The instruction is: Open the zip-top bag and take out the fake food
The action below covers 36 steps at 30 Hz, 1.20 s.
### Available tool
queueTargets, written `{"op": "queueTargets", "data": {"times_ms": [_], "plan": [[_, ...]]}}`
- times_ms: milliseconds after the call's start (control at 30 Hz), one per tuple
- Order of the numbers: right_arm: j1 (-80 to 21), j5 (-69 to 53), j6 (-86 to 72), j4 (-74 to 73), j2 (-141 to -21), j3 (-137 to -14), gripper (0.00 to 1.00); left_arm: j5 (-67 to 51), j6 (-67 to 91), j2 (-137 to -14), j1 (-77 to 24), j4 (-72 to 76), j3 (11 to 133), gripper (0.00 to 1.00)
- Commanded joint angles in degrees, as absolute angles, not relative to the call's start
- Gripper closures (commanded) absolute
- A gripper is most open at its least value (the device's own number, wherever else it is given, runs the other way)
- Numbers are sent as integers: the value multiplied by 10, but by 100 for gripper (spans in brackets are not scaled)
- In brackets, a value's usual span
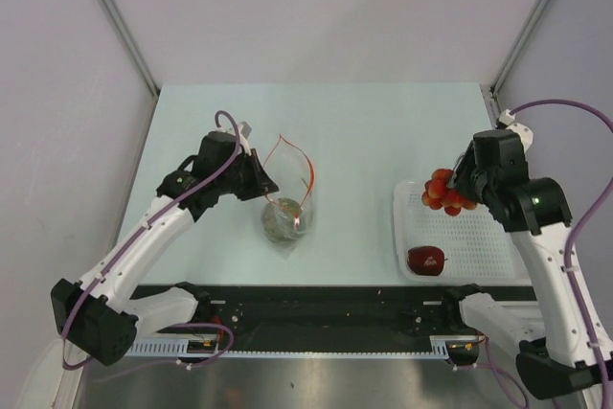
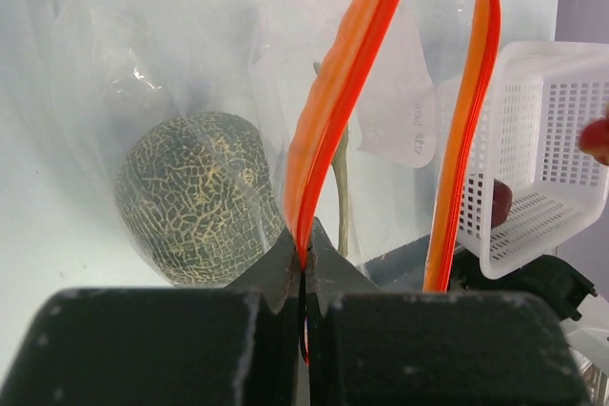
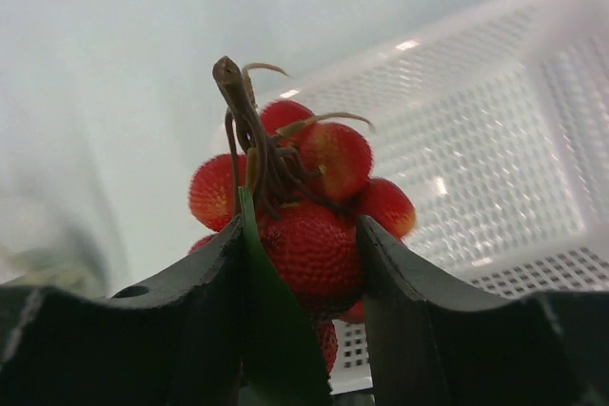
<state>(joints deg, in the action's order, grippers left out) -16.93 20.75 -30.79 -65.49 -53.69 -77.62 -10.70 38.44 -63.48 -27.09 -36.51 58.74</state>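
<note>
If the right gripper [image 1: 458,189], clamped on the berry cluster [image 1: 445,191] above the basket's [image 1: 493,237] far-left corner, is opened now, a landing outside the rim is risked. The zip-top bag [image 1: 285,206], left of the basket, is pinched at its strip [image 2: 343,92] by the left gripper [image 2: 303,268] with the green vegetable [image 2: 200,197] inside.

A clear, crinkly zip-top bag [image 1: 287,206] stands upright on the pale counter [image 1: 374,131] with its mouth gaping. Its red-orange zip strip [image 2: 335,111] is parted into two looping halves, one of them pinched between the left fingers [image 2: 271,278]. At the bottom of the bag sits a rounded dark-green melon [image 2: 195,199] with netted skin. The other fake food is outside the bag. A cluster of red berries [image 3: 319,235] on a brown stem is clamped between the right fingers [image 3: 205,278] over the far-left corner of the white mesh basket [image 1: 488,237]. A dark red apple [image 1: 426,260] lies in the basket's near-left corner.
</note>
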Motion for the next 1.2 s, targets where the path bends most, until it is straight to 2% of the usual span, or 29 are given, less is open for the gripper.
{"op": "queueTargets", "data": {"times_ms": [0, 133, 200, 433, 533, 667, 833, 1167], "plan": [[-78, 230, -299, -694, -569, -746, 100, -117, 361, -644, -272, -355, 626, 100], [31, 168, -290, -675, -590, -706, 100, -120, 352, -649, -271, -356, 628, 100], [87, 37, -273, -645, -592, -686, 100, -125, 350, -651, -271, -356, 625, 100], [91, -245, -358, -545, -595, -629, 100, -133, 345, -653, -271, -361, 618, 100], [91, -312, -427, -521, -576, -586, 100, -134, 343, -648, -270, -359, 610, 100], [100, -299, -462, -500, -549, -526, 100, -141, 346, -650, -271, -351, 599, 100], [121, -340, -419, -446, -622, -447, 100, -161, 346, -668, -271, -338, 608, 100], [211, -274, -295, -467, -701, -436, 100, -153, 323, -685, -269, -358, 638, 100]]}}
